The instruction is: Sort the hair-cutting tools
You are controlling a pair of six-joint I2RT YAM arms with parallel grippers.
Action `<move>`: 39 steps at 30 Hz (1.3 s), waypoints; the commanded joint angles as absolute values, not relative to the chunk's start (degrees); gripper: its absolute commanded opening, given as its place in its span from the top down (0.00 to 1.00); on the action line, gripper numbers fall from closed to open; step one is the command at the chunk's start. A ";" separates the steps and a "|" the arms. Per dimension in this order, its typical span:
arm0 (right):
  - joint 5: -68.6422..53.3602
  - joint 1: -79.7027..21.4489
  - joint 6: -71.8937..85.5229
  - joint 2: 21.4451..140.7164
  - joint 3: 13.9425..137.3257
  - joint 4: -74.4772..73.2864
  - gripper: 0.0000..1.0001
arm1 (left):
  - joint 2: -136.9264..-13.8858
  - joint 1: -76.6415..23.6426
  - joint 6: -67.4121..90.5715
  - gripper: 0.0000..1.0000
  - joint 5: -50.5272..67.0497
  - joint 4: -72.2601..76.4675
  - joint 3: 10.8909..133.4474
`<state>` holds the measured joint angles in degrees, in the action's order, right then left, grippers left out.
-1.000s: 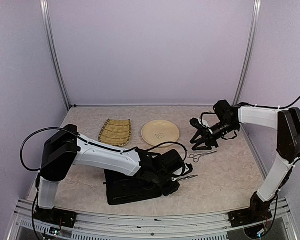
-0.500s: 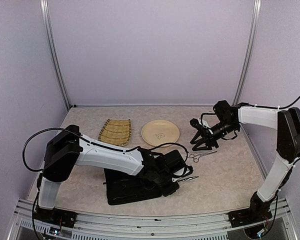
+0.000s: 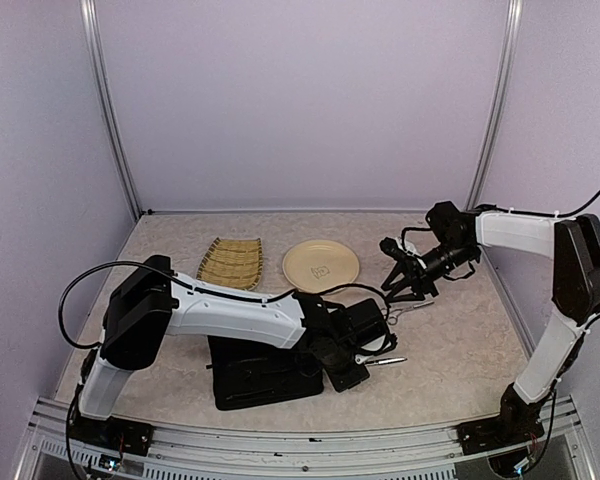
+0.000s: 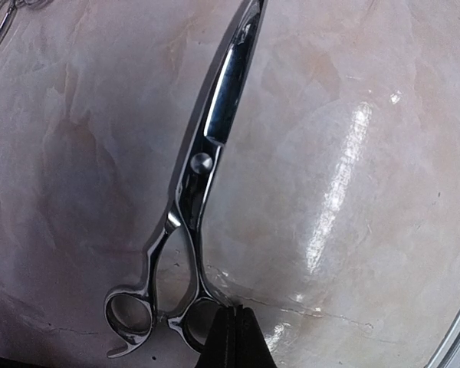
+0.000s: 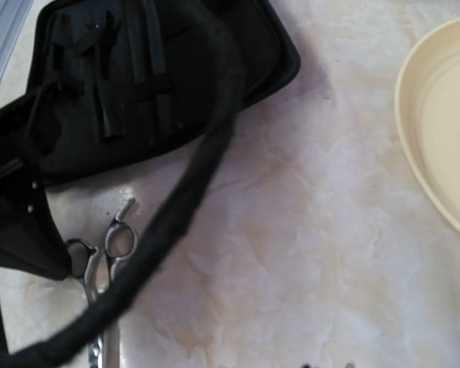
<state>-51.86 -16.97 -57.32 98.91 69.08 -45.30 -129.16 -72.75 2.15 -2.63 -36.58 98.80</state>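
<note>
The first scissors point(image 4: 203, 176), slim and silver, lies flat on the worktop point(image 3: 460, 350) just right of the black case point(image 3: 260, 375), blades closed. The second scissors point(image 3: 408, 309) lies further right, behind.

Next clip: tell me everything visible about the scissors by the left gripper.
Slim, mirror-bright silver metal scissors, blades closed into one narrow point, with a round pivot screw near mid-length. Of the two finger rings, the outer one has a small curved tang. They lie along the marbled table, just right of the black case. The left gripper, shut, meets the rim of the other ring and appears to pinch it.
</note>
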 commanded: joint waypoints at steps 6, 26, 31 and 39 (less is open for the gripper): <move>-52.09 -13.88 -57.38 96.46 72.30 -48.86 0.62 | -123.63 -72.86 1.07 1.00 -3.93 -37.44 101.16; -52.94 -12.58 -57.06 96.88 70.26 -48.59 0.61 | -125.82 -70.28 4.46 0.61 -5.46 -44.40 104.38; -52.84 -12.62 -57.29 97.27 69.90 -48.42 0.61 | -127.24 -66.86 4.01 0.69 -1.81 -45.95 104.99; -53.16 -12.56 -57.39 98.25 69.81 -48.26 0.61 | -130.27 -64.52 3.35 0.73 4.74 -48.00 106.47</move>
<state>-51.66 -12.95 -57.10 97.71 70.43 -47.86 -128.35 -64.34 3.77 -0.10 -46.39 104.66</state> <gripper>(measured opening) 0.387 0.269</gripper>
